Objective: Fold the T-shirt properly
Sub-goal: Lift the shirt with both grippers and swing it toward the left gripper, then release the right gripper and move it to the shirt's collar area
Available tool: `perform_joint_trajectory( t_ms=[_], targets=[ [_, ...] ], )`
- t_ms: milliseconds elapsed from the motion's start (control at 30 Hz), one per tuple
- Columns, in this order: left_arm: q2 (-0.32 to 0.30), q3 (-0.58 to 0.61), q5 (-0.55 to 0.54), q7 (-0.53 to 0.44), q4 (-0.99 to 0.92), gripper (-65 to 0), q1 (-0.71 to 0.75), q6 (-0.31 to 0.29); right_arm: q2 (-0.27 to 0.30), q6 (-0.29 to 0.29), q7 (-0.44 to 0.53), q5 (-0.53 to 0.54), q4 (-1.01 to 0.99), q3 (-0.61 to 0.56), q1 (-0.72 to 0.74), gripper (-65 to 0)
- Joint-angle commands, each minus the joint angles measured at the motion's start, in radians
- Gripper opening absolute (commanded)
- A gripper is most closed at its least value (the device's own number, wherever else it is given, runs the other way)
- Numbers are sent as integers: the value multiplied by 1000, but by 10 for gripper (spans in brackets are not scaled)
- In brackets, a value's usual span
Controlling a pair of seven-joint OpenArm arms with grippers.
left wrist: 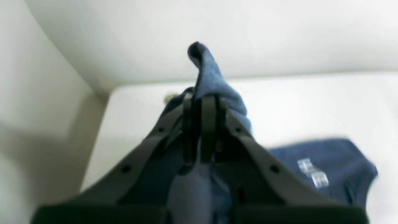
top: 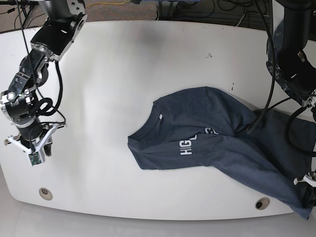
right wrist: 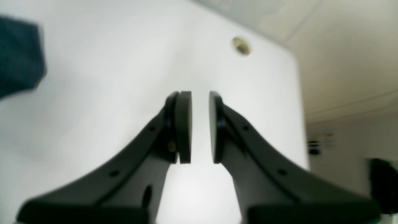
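Observation:
The dark navy T-shirt (top: 217, 143) lies on the white table (top: 123, 89), right of centre, with its white lettering facing up and its collar toward the left. Its right part is drawn out to the table's lower right corner. In the left wrist view my left gripper (left wrist: 201, 101) is shut on a bunch of the blue T-shirt (left wrist: 214, 81), which sticks up past the fingertips. The rest of the shirt lies below. My right gripper (top: 32, 148) hangs over the table's left side, far from the shirt. Its pads (right wrist: 183, 124) stand a little apart with nothing between them.
Round holes sit in the table near the front left (top: 45, 193) and front right (top: 262, 203) corners. Cables run along the back edge (top: 197, 10). The left arm's dark links (top: 296, 59) rise at the right edge. Floor shows beyond the table's rounded corners.

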Motion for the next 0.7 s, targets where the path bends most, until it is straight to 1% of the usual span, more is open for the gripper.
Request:
perform_joint_trajectory(
  t_ms=[0,133,233,367,400,500,600,667],
  targets=[
    [-15,-4,-13,-28,13,-650,-11,-2,-20,-1,27,12,15,4,1,-549],
    [-15,-7,-13,-27,41,-650,37,-2,-60,-1,31,12,12,4,-25,-549],
    [-15,-16,-13,-27,75,-650,84,-2,-100,-1,31,12,-27,4,-31,-549],
    [-15,-53,-13,-25,102,-650,161,-2,-154,-1,31,12,-114,2,-28,-549],
    [-15,-59,-13,-25,102,-650,173,-2,-160,-1,31,12,-130,1,-28,-549],
    [-24,-98,-13,-25,104,-650,236,-13,-197,-1,33,12,-211,-4,-11,-542],
    [-47,-137,-13,-25,102,-650,294,-59,-226,-1,33,12,-292,-4,15,-485],
    [-53,-164,-12,-25,99,-650,334,-94,-243,-1,33,12,-348,-5,32,-423]
  ],
)
